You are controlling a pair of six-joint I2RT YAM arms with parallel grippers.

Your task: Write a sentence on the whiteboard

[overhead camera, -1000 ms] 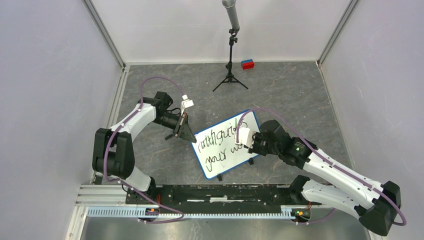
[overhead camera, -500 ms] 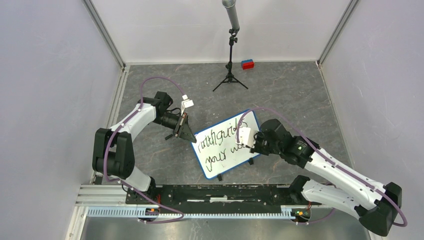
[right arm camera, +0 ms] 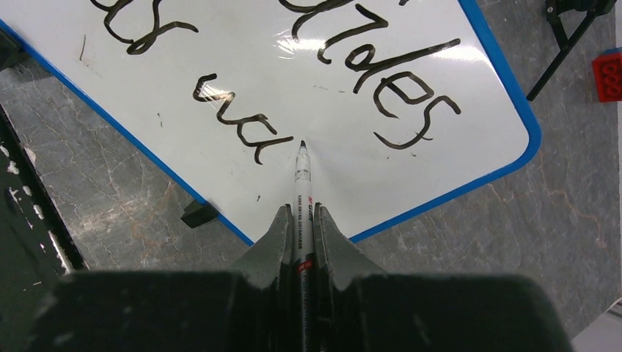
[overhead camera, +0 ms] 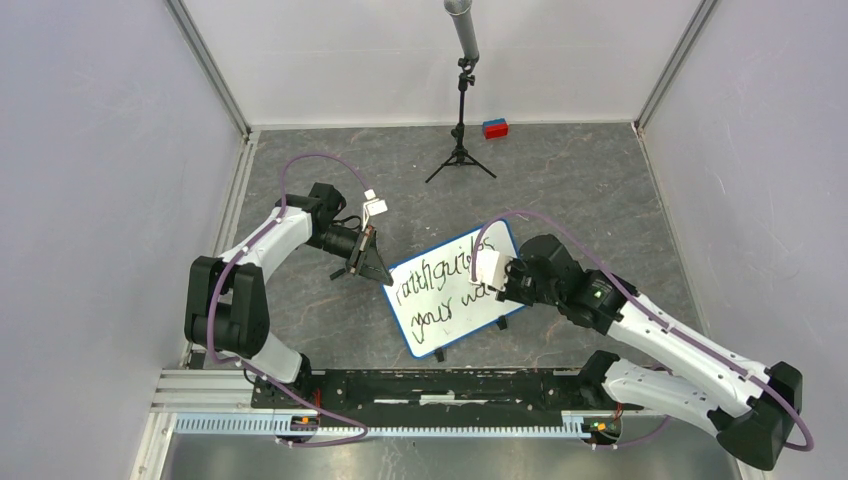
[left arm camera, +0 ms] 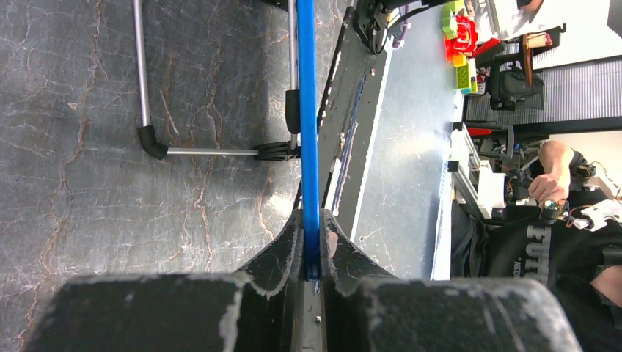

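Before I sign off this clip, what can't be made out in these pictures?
Top external: the sentence is too small to read surely; the right claw covers the second line's end.
Right wrist: the top edge cuts off the writing; whether the marker tip touches the whiteboard is unclear.
Left wrist: the whiteboard shows edge-on, only its blue rim in the left claw; its face is hidden.

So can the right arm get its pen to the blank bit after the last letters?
Probably yes. The right gripper holds the marker, its tip right beside the last letters of the sentence, and nothing covers the bare whiteboard there.
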